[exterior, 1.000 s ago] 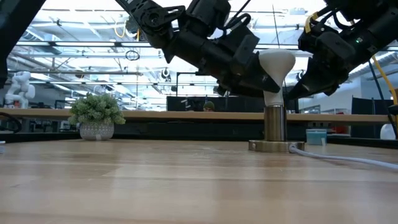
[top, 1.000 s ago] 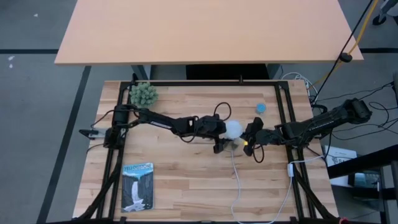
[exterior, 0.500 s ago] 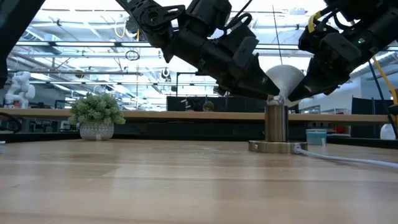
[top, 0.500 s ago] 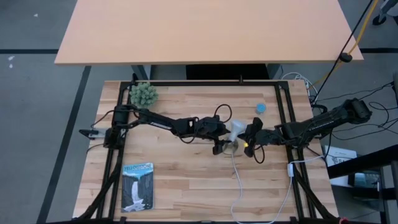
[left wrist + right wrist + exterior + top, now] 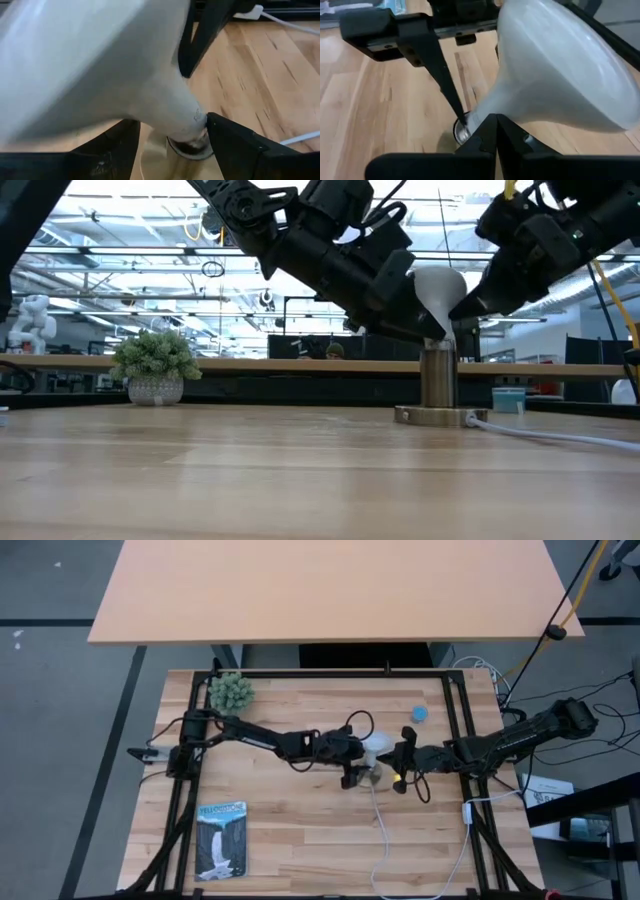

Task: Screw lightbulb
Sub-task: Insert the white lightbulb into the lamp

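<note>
The white lightbulb [image 5: 437, 285] stands tilted with its narrow base in the mouth of the metal socket [image 5: 436, 380], which sits on its round disc in the middle of the table [image 5: 372, 778]. My left gripper [image 5: 356, 768] comes in from the table's left and is part open around the bulb [image 5: 100, 65]. My right gripper [image 5: 403, 766] comes in from the right, shut, with its tips at the bulb's cone [image 5: 555, 65]. The base's thread is hidden in the socket mouth [image 5: 191, 148]. My left gripper has the bulb's narrow cone just above the base [image 5: 192, 120] loosely between its two fingers. The fingers [image 5: 235, 142] come slanting down from the table's left. The bulb stands tilted, its base end in the socket mouth. My right gripper has its shut fingertips [image 5: 495, 131] against the lower cone [image 5: 487, 107], from the table's right, slanting down.
The socket's white cord [image 5: 384, 840] runs toward the near edge. A small potted plant [image 5: 231, 691] stands at the far left, a blue round object [image 5: 419, 712] at the far right, a picture card [image 5: 221, 838] near left. Black frame rails [image 5: 455, 710] border the table.
The bulb stood upright on the socket, then tipped over with its dome toward the table's far side, and now stands nearer upright again, still tilted. Both grippers have stayed at the bulb, and the right one has risen a little. The socket has slid slightly left.
</note>
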